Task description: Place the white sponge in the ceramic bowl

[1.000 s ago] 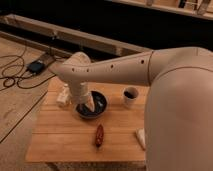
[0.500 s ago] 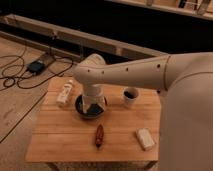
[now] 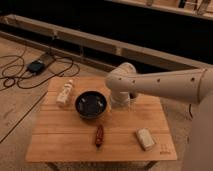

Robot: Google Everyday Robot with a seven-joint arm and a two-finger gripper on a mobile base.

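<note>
The white sponge lies on the wooden table near its front right corner, apart from everything else. The dark glossy ceramic bowl stands in the middle of the table and looks empty. My gripper hangs from the white arm just right of the bowl's rim, some way above the table and well back from the sponge. The arm's thick wrist covers most of the gripper.
A pale bottle-shaped object lies left of the bowl. A reddish-brown elongated object lies in front of the bowl. The small white cup is mostly hidden behind my arm. Cables lie on the floor at left.
My arm has swung from over the bowl to its right side. The bowl is now uncovered. The sponge has not moved.
</note>
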